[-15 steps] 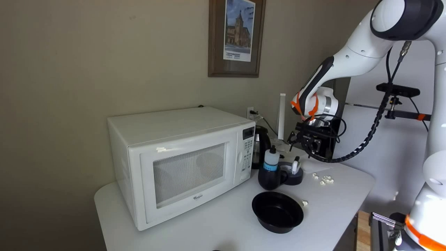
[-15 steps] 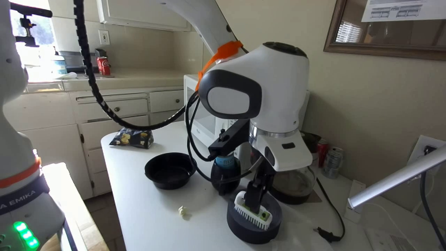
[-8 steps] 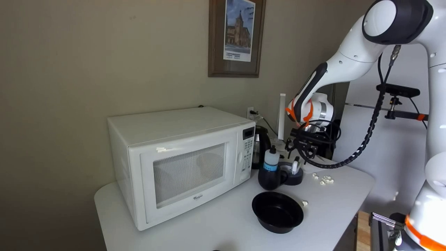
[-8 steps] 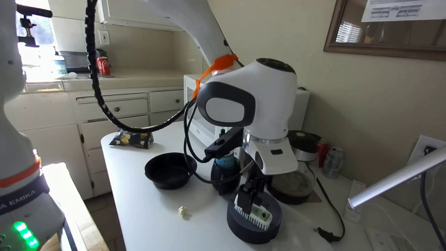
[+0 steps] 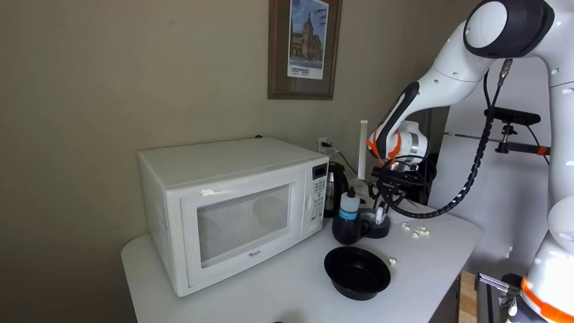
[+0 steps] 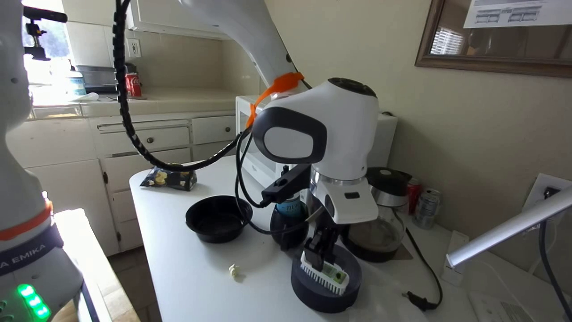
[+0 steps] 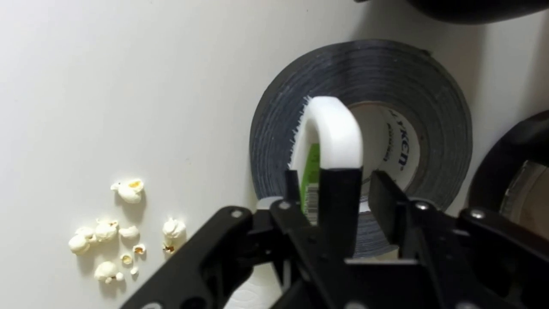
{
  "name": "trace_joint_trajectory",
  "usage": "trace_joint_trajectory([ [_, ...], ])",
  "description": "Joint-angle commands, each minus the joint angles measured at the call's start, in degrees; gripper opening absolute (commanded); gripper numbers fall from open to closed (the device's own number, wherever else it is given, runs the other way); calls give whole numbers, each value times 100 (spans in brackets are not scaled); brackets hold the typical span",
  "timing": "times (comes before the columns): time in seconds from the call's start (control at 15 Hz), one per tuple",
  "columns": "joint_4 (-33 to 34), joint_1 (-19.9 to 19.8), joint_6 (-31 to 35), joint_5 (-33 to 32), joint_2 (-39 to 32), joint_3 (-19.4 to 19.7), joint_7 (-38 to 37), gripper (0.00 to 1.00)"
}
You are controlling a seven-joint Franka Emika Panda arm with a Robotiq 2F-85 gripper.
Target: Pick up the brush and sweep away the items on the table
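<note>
The brush (image 7: 336, 124) has a white and black looped handle, a green label and white bristles. It leans on its side on a dark tape roll (image 7: 274, 124), and shows in both exterior views. My gripper (image 7: 336, 174) is down at the brush, its fingers (image 7: 388, 193) on either side of the black handle part. A gap shows between the handle and the right-hand finger, so the jaws stand partly open. The items, pale popcorn pieces (image 7: 128, 191), lie on the white table (image 7: 193, 107) to the left in the wrist view; another piece (image 6: 233, 270) lies near the bowl.
A black bowl (image 5: 357, 273) stands before the microwave (image 5: 242, 215). Close to the tape roll are a dark mug with a bottle (image 6: 289, 223) and a glass coffee pot (image 6: 377, 237). A snack bag (image 6: 170, 178) lies at the table's far end. A cord (image 6: 424, 268) runs along the wall side.
My gripper has come down and across to the brush, leftward in the second exterior view. Its fingers have drawn closer together around the handle. The brush, tape roll and popcorn have not moved.
</note>
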State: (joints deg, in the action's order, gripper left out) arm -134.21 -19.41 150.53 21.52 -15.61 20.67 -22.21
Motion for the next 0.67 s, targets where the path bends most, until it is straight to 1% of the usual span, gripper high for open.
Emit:
trace_joint_trajectory([
  [0.0, 14, 66, 16, -235, -64, 75, -228, 21],
  [0.13, -19, 60, -47, -353, 42, 121, -219, 3],
  [0.2, -33, 57, -61, -424, 110, 146, -207, 2],
  [0.27, -40, 54, -84, -500, 169, 171, -192, 6],
  [0.4, -65, 28, -193, -665, 326, 218, -96, 6],
  [0.53, -18, -30, -453, -1017, 436, 277, 224, 6],
  [0.6, 52, -105, -745, -1149, 496, 284, 500, 6],
])
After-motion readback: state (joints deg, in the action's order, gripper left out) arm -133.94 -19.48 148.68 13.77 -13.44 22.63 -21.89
